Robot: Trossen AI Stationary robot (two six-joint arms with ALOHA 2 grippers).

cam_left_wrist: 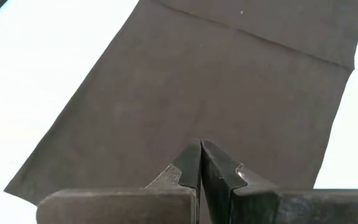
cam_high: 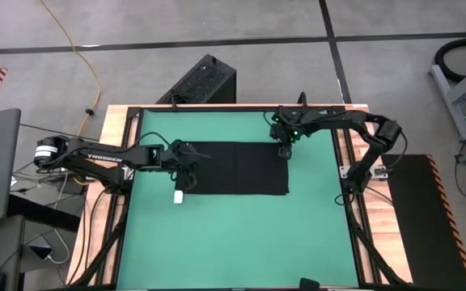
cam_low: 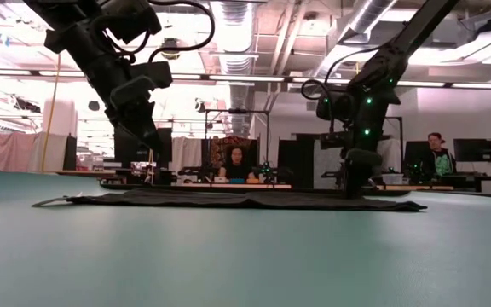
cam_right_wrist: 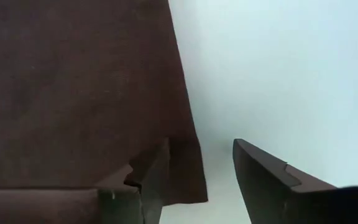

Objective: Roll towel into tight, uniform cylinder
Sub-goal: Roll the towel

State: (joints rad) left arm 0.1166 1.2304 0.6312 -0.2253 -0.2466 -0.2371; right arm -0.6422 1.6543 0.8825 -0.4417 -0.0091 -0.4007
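Green matting covers the worktop (cam_high: 217, 242), framed in black rails with pale wood at its sides, and a black ribbed box (cam_high: 203, 81) sits on the grey floor beyond its far edge. On the left, the left gripper (cam_high: 186, 171) hovers over the towel's left end with its jaws clenched together and nothing between them. The towel (cam_high: 237, 168) lies flat and unrolled on the far half of the mat, a plain black rectangle with a faint fold line across its middle and a small white tag (cam_high: 179, 196) poking out at its near-left corner. On the right, the right gripper (cam_high: 284, 150) stands at the towel's far-right corner, jaws released and parted, straddling the cloth's edge. To start the roll well, that corner probably needs a clean pinch, with the edge kept straight and evenly tensioned so the cylinder forms tight and uniform rather than coning.
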